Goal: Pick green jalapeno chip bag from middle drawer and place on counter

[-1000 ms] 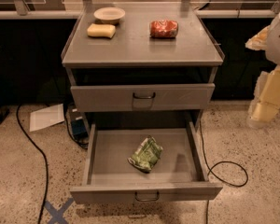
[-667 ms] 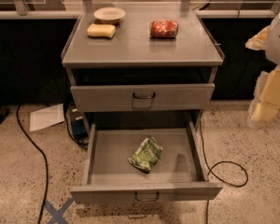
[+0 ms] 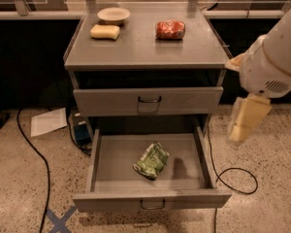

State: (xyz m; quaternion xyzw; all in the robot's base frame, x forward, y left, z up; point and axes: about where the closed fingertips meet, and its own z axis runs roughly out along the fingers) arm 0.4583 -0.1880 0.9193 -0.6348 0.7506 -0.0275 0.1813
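The hand hangs to the right of the cabinet; it is spread wide. The green jalapeno chip bag lies crumpled mid-floor in the open middle drawer, well apart from it. The desk above carries a red can, yellow sponge and bowl.

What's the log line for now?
bag: in open drawer | gripper: right of drawer, apart from bag | counter: no bag yet

1. You get a single view, set high in front of the cabinet, looking down at its front.
2. It sits at middle distance: the counter and open middle drawer lie left of the gripper, which hangs nearer the lens at the right edge.
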